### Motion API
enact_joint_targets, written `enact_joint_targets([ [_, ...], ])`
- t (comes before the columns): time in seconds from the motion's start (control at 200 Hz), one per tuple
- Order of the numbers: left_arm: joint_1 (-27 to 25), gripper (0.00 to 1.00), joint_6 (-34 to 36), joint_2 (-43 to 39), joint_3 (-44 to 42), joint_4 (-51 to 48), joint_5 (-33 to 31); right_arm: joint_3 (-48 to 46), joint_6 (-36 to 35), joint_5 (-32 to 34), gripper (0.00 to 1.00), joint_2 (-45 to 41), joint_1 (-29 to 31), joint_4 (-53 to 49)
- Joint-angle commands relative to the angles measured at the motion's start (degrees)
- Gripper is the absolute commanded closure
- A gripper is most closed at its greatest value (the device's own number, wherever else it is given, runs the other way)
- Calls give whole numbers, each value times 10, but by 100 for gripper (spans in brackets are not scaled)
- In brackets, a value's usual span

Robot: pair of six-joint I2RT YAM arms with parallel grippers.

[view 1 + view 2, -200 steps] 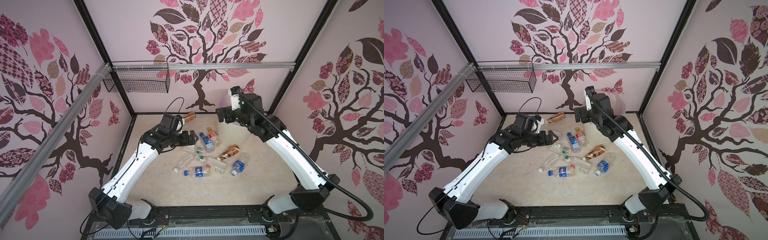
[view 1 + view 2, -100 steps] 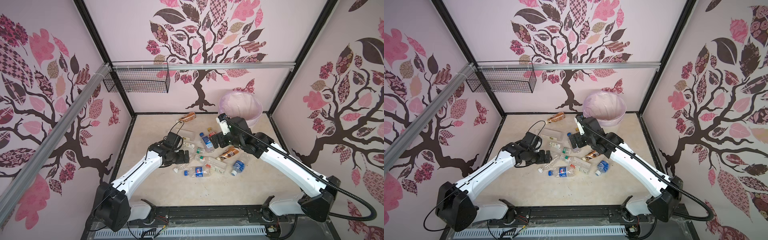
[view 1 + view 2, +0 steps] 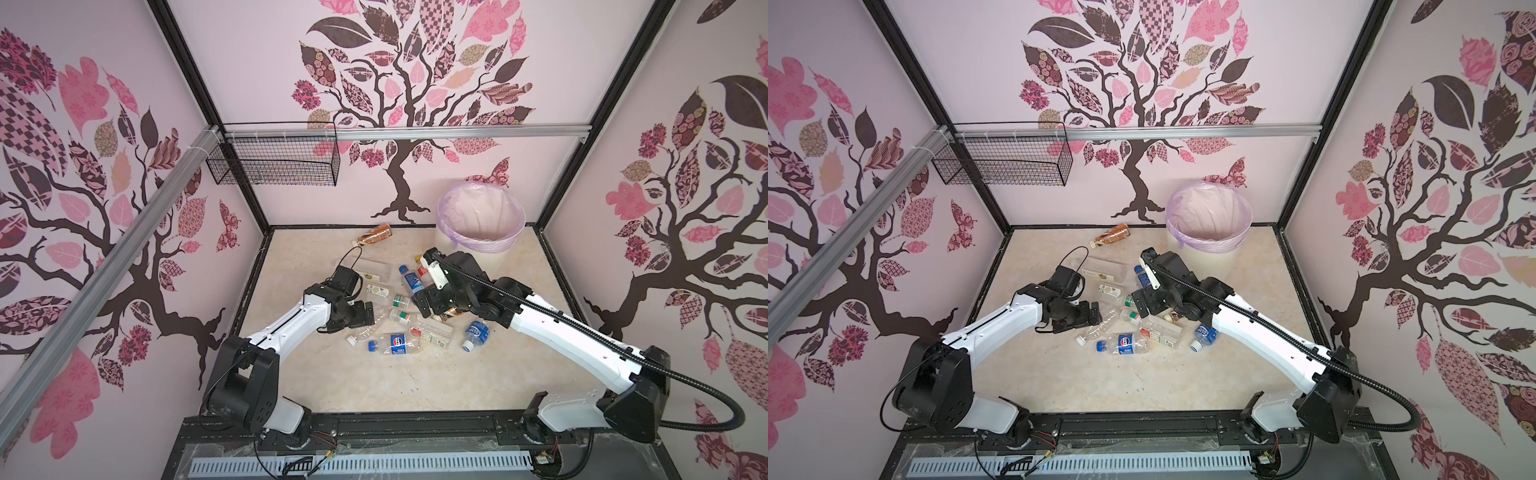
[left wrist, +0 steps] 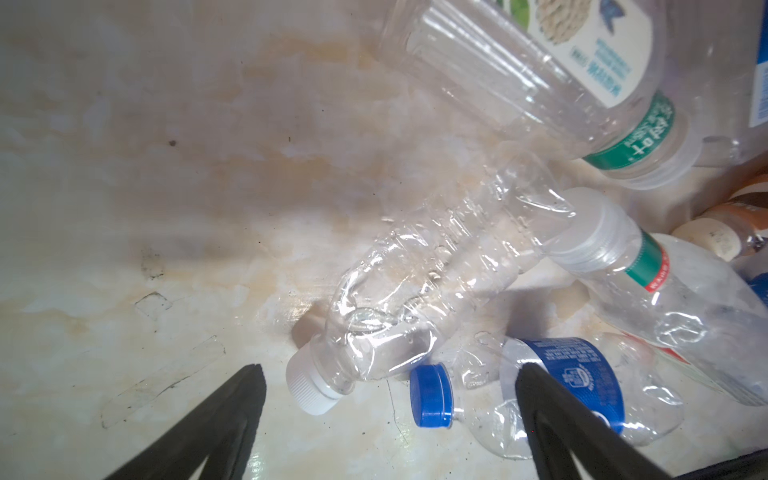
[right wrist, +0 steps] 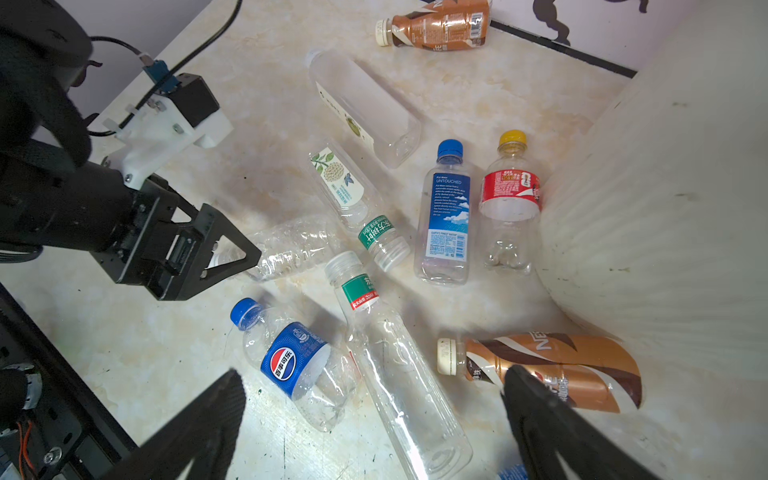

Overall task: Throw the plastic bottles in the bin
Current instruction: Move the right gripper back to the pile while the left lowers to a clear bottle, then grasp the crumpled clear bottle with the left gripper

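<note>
You can read "UNTOUCHED" and "EARTH'S FINEST WATER" on the blue label of the upright-sided blue-capped bottle (image 5: 448, 208). The crumpled blue-label bottle (image 5: 293, 361) carries the Pepsi roundel with 百事可乐. On the brown bottle (image 5: 552, 370) you see only "NES". The other labels' print is too small for you to read.

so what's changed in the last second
Both arms swung down from the back: the right gripper left the bin and the left gripper dropped, the left now low over the plastic bottles and the right still well above them, both with jaws open, holding nothing. Bottles and bin stayed put.
</note>
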Motion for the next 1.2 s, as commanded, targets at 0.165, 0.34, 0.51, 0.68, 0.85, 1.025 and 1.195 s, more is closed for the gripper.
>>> enact_joint_targets([
  [0.165, -18, 2, -10, 41, 8, 11, -10, -13, 12, -11, 1, -11, 4, 32],
  [0.34, -25, 2, -11, 70, 22, 11, -13, -25, 9, -28, 0, -18, 4, 42],
  [0.51, -27, 8, -16, 91, 25, 19, -8, -44, 15, -62, 1, -31, 4, 64],
  [0.68, -28, 18, -20, 108, 24, 31, 2, -57, 25, -73, 0, -30, 4, 82],
  [0.85, -30, 22, -21, 112, 16, 35, 2, -62, 30, -74, 1, -31, 4, 92],
  [1.025, -32, 31, -26, 112, 2, 46, 0, -70, 36, -76, 0, -32, 4, 105],
  [1.195, -35, 36, -24, 115, 3, 47, -3, -76, 45, -78, 1, -31, 4, 115],
])
